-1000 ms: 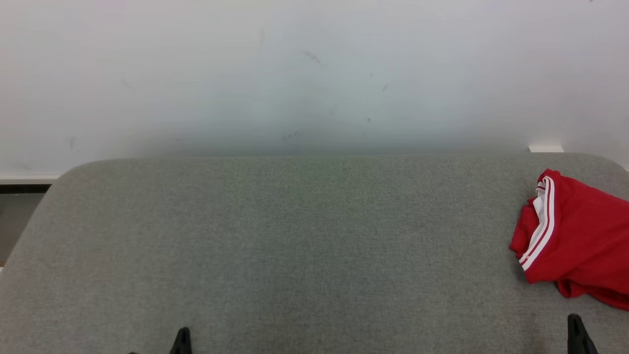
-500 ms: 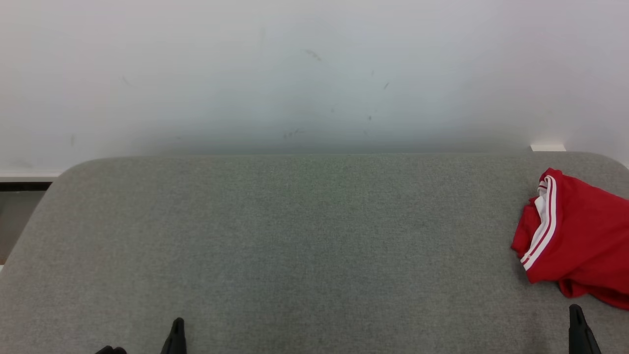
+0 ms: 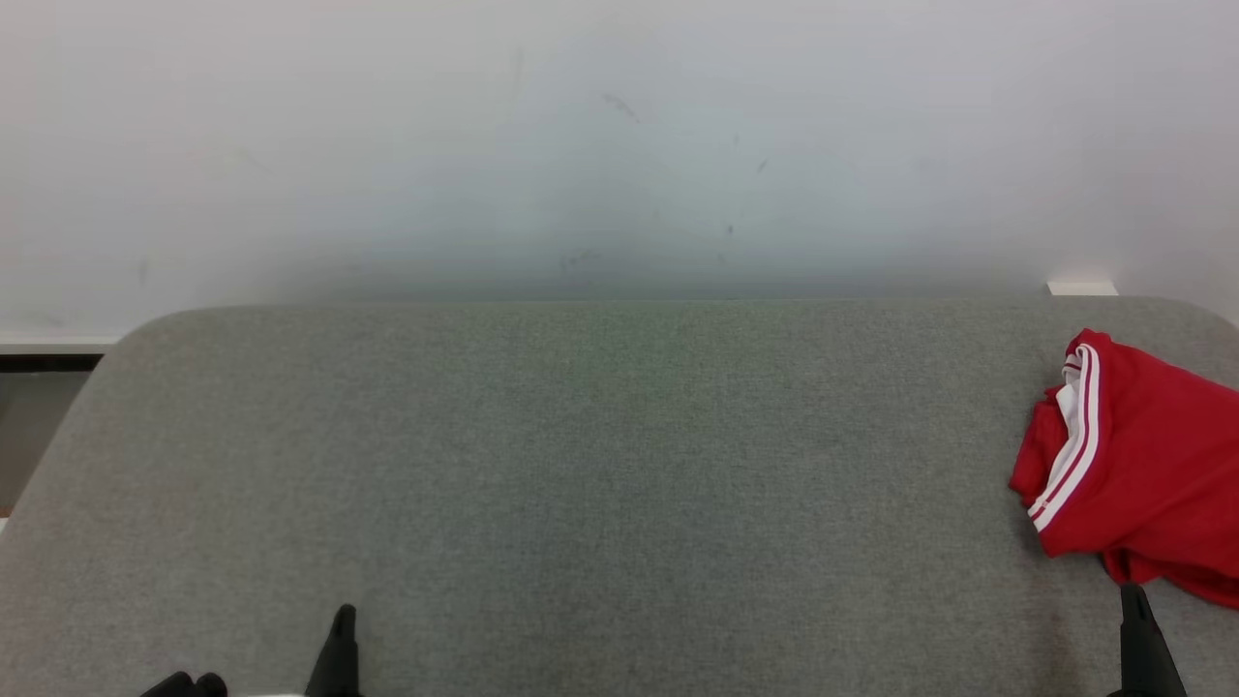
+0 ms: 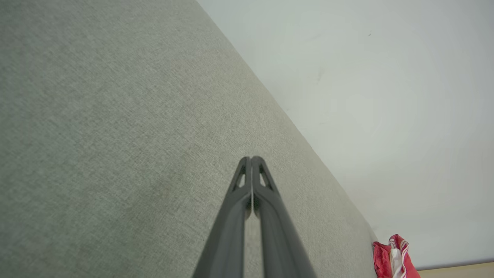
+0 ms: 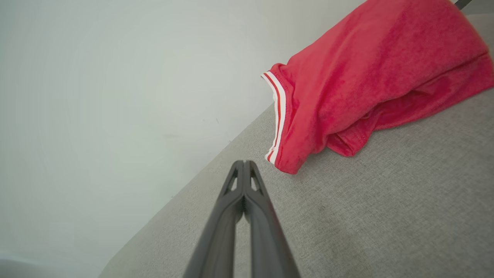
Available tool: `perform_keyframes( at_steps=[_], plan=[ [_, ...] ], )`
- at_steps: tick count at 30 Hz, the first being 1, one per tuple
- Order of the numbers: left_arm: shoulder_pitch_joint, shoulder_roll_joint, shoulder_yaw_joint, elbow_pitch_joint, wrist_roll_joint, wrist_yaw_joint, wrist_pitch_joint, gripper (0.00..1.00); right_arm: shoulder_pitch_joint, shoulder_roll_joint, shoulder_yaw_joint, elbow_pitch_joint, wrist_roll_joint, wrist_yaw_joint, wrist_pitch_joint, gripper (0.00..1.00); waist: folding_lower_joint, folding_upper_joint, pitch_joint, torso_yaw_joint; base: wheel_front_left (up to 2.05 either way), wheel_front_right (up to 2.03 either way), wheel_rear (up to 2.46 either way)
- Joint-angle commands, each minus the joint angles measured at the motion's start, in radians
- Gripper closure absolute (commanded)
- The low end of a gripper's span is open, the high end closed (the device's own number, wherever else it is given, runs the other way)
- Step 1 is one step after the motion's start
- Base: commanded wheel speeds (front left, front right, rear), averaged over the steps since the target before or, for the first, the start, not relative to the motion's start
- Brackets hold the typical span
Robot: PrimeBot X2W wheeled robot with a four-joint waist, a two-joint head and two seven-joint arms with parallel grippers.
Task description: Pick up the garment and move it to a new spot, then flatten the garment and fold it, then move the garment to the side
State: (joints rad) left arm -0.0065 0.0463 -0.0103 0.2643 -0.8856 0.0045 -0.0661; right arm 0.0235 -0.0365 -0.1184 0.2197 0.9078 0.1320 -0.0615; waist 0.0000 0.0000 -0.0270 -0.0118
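Garment [image 3: 1142, 455]: saturated red cloth, its hem edged by a white band carrying a thin red stripe. Fabric-covered surface [image 3: 581, 465]: heathered grey-green weave, plain, with one faint brownish patch in the left wrist view. Wall [image 3: 581, 145]: off-white, flecked with a few small dark scuffs. Left gripper [image 4: 251, 159] and right gripper [image 5: 244, 163]: matt charcoal-black fingers. Floor strip [image 4: 455, 269]: pale tan.
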Motion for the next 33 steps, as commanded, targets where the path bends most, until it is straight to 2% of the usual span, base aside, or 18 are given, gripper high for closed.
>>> perform_keyframes(
  at_steps=[1,33],
  plan=[
    [-0.026,0.004,0.009,-0.013,-0.037,-0.010,0.009,1.00,-0.025,-0.013,-0.001,-0.008,0.038,-0.001,0.008,1.00,0.0000,0.0000,0.001,0.000,0.00,0.00,0.00],
    [-0.070,0.005,0.068,-0.020,-0.378,-0.069,0.094,1.00,-0.088,-0.016,0.001,0.013,0.365,-0.002,0.092,1.00,0.0000,0.0000,0.011,0.005,0.00,0.00,0.00]
  ],
)
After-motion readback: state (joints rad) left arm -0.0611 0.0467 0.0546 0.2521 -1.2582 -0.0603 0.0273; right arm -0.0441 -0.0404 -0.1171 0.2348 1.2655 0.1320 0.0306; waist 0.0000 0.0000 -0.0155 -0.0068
